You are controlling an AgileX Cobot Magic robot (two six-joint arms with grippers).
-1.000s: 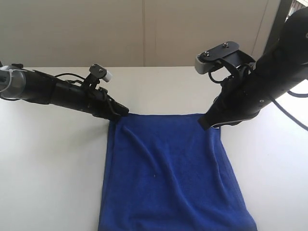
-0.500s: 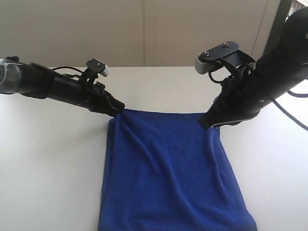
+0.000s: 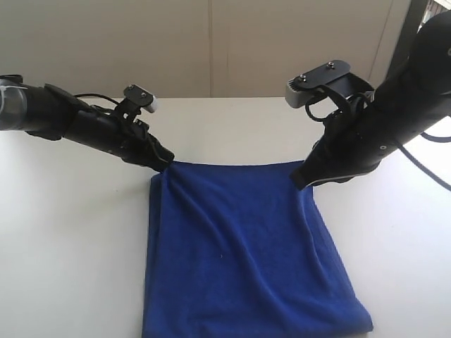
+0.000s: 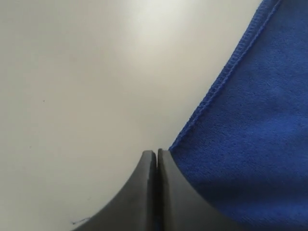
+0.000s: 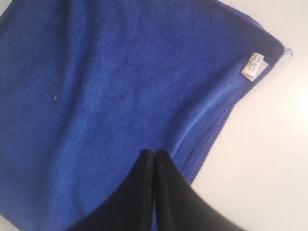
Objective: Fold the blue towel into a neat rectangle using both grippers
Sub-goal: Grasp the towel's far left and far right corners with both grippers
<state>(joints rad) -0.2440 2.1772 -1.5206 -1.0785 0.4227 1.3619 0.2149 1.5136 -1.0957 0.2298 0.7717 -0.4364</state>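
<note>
Blue towel (image 3: 239,253) is spread on the tabletop (image 3: 70,267). Its 10 o'clock corner has just been pinched shut and raised by the left tool (image 3: 164,163); the 2 o'clock corner lies free below the right tool (image 3: 301,177). Folding can likely begin.

Bare table (image 3: 70,246) lies open along its left and right edges and along the far edge behind the towel (image 3: 239,246), which covers the middle to the near edge, with the left gripper (image 3: 169,164) and right gripper (image 3: 301,182) slanting in at the towel's far corners.
</note>
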